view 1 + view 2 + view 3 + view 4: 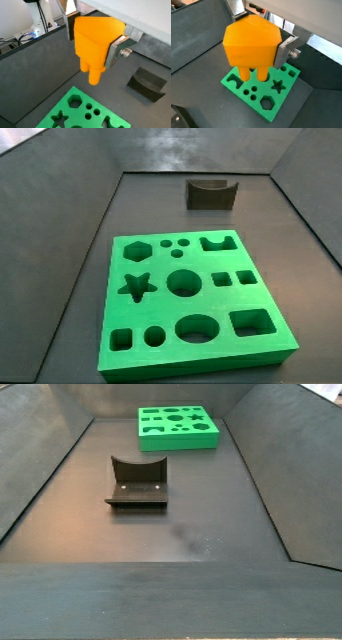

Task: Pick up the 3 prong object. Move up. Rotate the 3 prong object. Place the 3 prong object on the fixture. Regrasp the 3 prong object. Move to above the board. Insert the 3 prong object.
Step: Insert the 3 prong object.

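The gripper (254, 47) is clamped on the 3 prong object (251, 45), its silver fingers (286, 50) pressed against the orange block's sides, prongs pointing down. In both wrist views it hangs in the air, clear of everything beneath. The board (261, 87) lies below the prongs, its cut-outs all unfilled: hexagon, star, circles, squares and three small round holes. The fixture (147, 83) stands on the floor off to one side of the gripper, apart from the board, its notch bare. Both side views show board (187, 293) and fixture (138, 482) only; gripper and piece are outside them.
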### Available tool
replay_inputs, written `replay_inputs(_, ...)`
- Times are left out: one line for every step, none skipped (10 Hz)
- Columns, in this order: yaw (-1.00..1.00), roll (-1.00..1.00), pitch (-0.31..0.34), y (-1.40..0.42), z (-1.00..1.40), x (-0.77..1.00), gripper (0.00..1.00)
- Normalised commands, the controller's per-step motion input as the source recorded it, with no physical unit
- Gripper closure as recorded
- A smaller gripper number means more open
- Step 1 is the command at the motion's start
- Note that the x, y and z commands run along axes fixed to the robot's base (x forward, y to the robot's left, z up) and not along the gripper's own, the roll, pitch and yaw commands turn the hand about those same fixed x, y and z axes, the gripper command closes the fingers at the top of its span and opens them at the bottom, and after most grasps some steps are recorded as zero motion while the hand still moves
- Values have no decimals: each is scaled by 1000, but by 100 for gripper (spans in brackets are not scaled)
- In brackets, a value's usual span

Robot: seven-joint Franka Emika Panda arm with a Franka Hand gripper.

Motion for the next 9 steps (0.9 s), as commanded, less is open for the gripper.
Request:
replay_inputs(0, 31, 23, 0, -94, 0, 100)
replay_inputs(0, 0, 0, 29, 0, 0, 100)
replay_inputs(-17, 44, 0, 0, -203, 0, 100)
replay_inputs(-769, 0, 130, 0, -577, 126, 100)
replay_inputs(-929, -16, 147, 0, -631, 0, 100)
replay_inputs(-863, -7, 210, 0, -580, 0, 100)
replay_inputs(-760, -20, 267, 0, -489, 9, 100)
replay_inputs(-794, -43, 196, 0, -469, 63, 100)
replay_inputs(-820, -177, 44, 0, -443, 74, 100)
